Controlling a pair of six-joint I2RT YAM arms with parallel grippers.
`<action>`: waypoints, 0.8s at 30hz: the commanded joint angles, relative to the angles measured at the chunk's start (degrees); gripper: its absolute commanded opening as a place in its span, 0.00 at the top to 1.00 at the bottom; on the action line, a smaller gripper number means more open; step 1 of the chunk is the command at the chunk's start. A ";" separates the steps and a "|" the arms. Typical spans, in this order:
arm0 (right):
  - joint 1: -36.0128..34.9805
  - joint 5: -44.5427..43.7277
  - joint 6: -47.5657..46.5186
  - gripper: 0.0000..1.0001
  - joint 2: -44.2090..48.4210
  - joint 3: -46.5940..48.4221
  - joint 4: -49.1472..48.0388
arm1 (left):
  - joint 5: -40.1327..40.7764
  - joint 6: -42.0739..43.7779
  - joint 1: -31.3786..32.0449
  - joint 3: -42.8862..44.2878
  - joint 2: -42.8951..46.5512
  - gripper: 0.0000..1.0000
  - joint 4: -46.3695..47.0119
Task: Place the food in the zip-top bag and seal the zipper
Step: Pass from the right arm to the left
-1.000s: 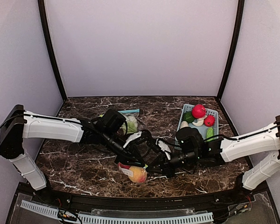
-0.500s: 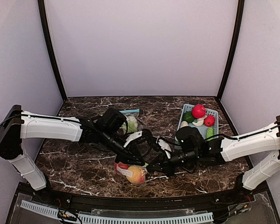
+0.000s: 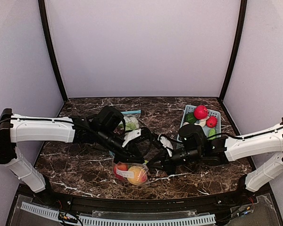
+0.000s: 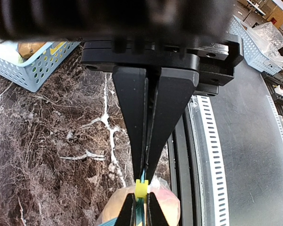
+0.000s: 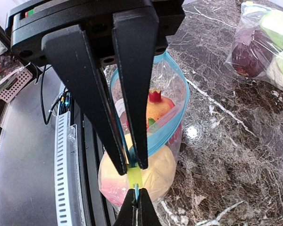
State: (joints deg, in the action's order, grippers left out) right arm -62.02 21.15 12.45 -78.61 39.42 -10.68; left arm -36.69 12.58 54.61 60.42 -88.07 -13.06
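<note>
At the worktop's near edge, left pincer and right pincer are clamping the zip-top bag's zipper tip to tip (its open stretch lying under the left one).

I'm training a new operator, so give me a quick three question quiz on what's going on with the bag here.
1. True or false: the zip-top bag is fully sealed.
2. The slider between the tips of the left gripper and right gripper is: A red, B yellow, C black.
3. Fill in: the basket sits on the robot's ____ side.
Key: 1 false, its mouth gapes open; 2 B; 3 right.
</note>
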 commanded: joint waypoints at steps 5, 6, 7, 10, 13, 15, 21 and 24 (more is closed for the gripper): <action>0.85 -0.16 -2.89 1.00 0.79 1.63 7.70 | 5.43 3.20 -0.37 -1.91 2.32 0.99 -9.99; 0.87 0.26 -3.09 1.00 1.08 1.51 8.07 | 5.54 3.27 -0.33 -1.89 2.22 0.99 -10.06; 0.89 0.79 -3.19 1.00 1.29 1.39 8.36 | 5.74 3.35 -0.36 -1.91 2.01 0.99 -10.15; 0.85 2.27 -3.13 1.00 1.68 0.92 8.65 | 6.50 3.25 -0.37 -1.82 1.49 0.99 -10.09; 0.80 2.63 -2.57 1.00 2.06 -0.06 7.88 | 6.73 2.70 -0.34 -1.96 1.21 0.99 -9.66; 0.76 3.07 -1.33 1.00 2.94 -1.82 5.39 | 5.41 1.12 -0.35 -2.26 1.41 0.99 -8.45; 0.81 3.65 4.77 0.58 6.50 -7.69 -8.03 | -2.61 -10.40 -0.32 -5.67 2.37 0.99 2.47; 0.89 2.18 7.72 0.43 7.90 -10.11 -13.45 | -2.77 -15.38 -0.35 -7.21 3.83 0.99 7.16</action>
State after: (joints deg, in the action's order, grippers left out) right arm -61.52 23.83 15.25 -72.49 31.79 -14.63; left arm -37.15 5.34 54.35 55.35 -87.55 -11.05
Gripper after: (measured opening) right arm 0.512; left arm 0.050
